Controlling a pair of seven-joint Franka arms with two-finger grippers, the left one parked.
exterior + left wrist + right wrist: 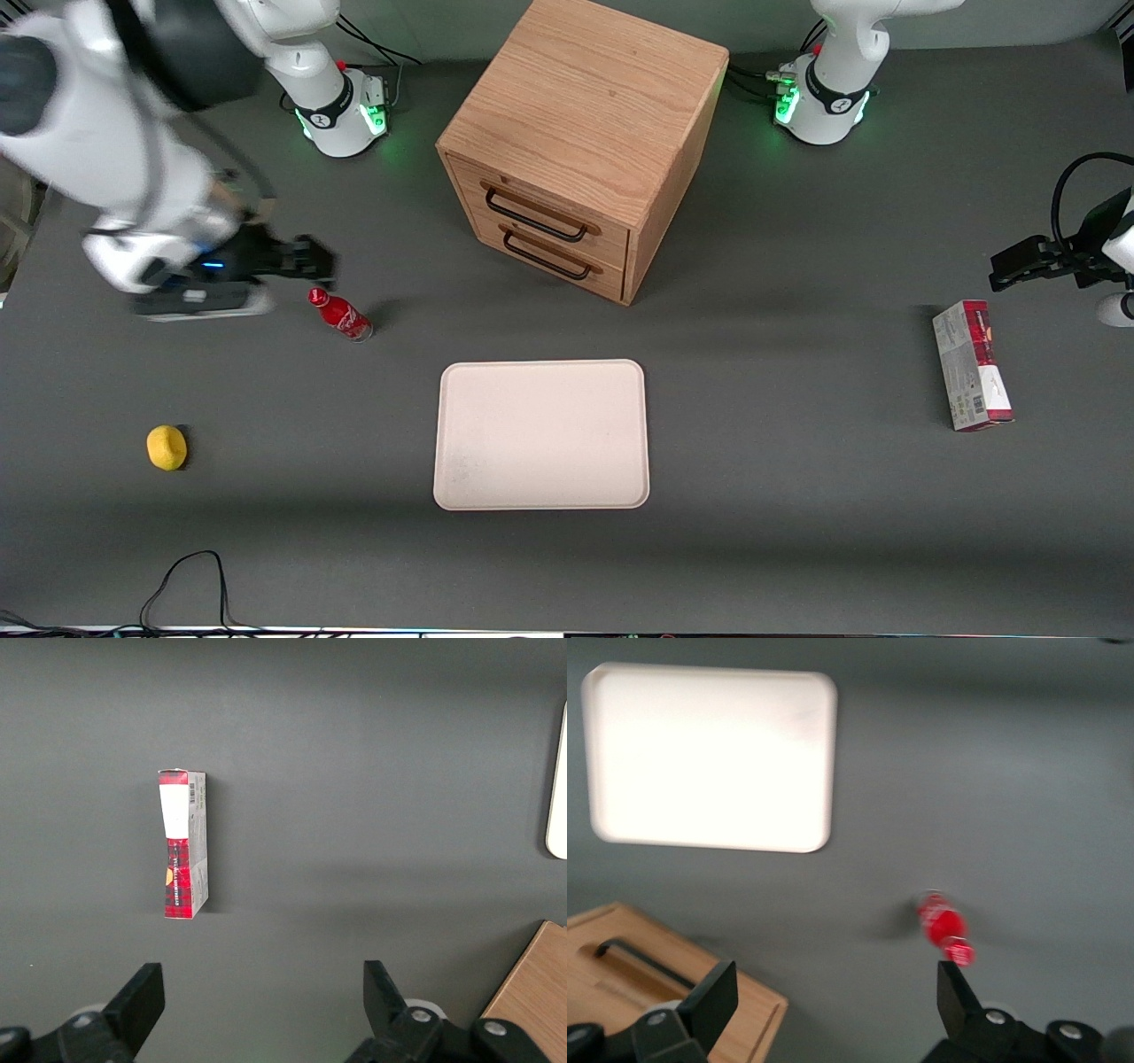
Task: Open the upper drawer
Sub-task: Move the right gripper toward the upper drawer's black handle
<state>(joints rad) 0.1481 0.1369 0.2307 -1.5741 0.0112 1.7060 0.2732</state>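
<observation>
On the grey bench (797, 532), the spread pincer (833, 992) near the red bottle (341, 315) should approach the upper drawer (535, 211) handle squarely.

The upper drawer (536, 211) is sitting shut in the oak cabinet (585, 115), its light wood front lying flush with the cabinet's face and directly above the lower drawer (549, 255). A long, thin black wire handle (534, 216) is running across its front, tilted in line with the cabinet, which is standing turned at an angle. The gripper (297, 257) is hanging with its fingers spread apart, well away from the cabinet toward the working arm's end of the table, in front of the cabinet's drawer face.
</observation>
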